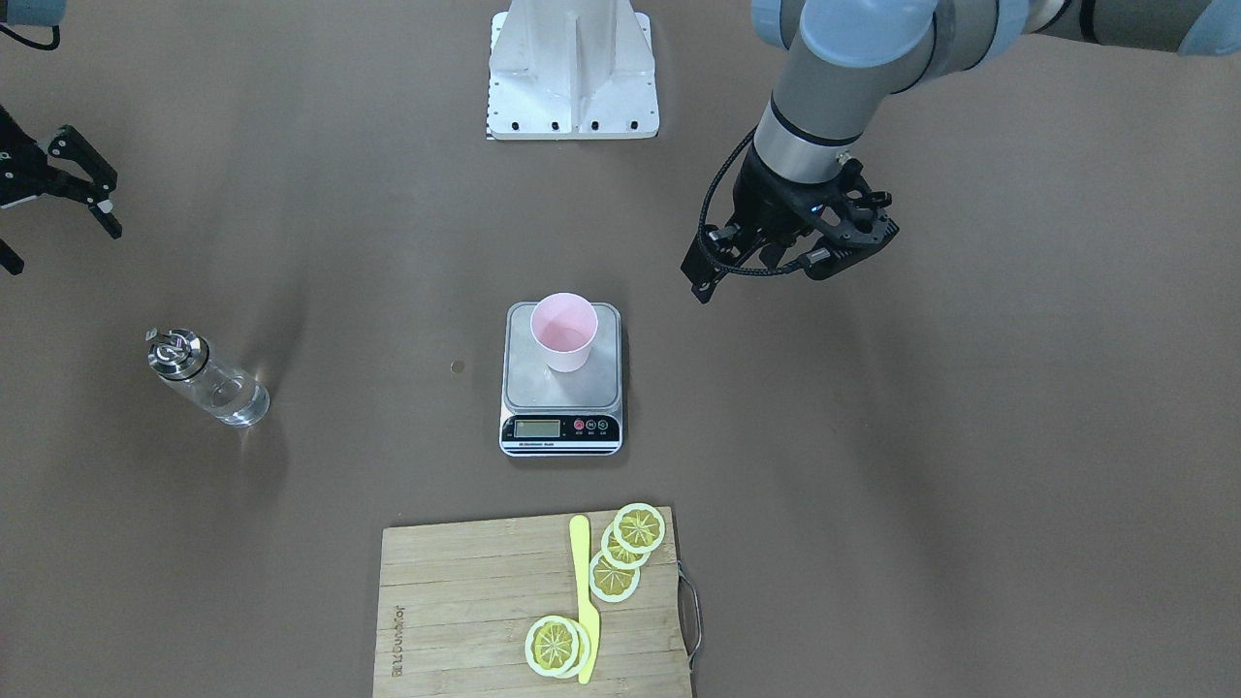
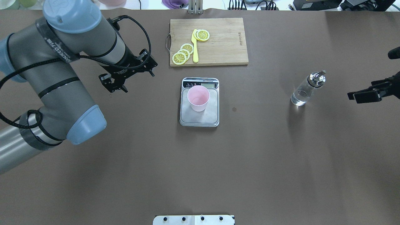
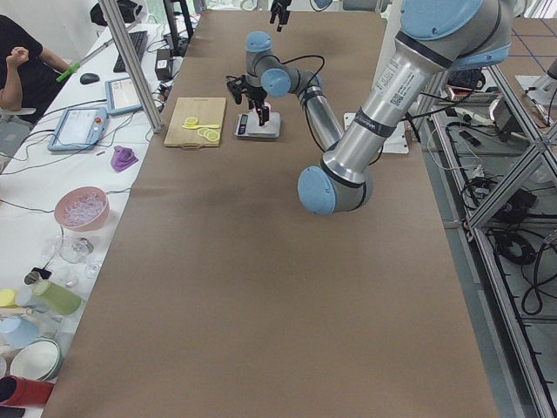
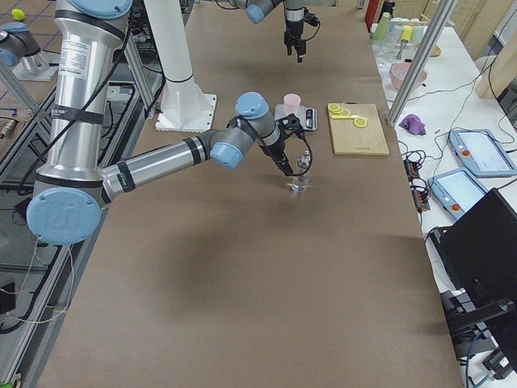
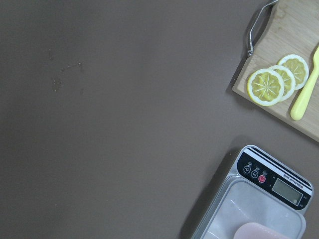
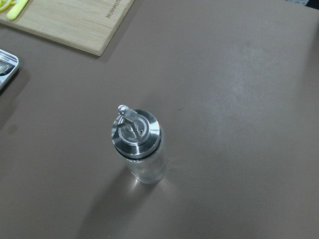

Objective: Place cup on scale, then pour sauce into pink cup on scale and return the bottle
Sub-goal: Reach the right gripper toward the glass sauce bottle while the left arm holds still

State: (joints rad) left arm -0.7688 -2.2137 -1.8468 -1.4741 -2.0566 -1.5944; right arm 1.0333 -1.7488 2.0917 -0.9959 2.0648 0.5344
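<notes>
The right claw (image 1: 60,247) is cut off at the picture's edge, but it is spread wide and holds nothing. The left claw (image 2: 116,88) hangs open and empty near the small steel scale with a black strip (image 2: 200,118), whose numbers are too small to read. The little pale pink cup (image 2: 198,98) stands on the scale, mouth up. The small clear glass bottle with a shiny metal top (image 2: 304,92) stands straight up, well apart from it.

Brown-covered table (image 2: 250,172); cluttered white bench (image 3: 35,235) alongside; even light.
</notes>
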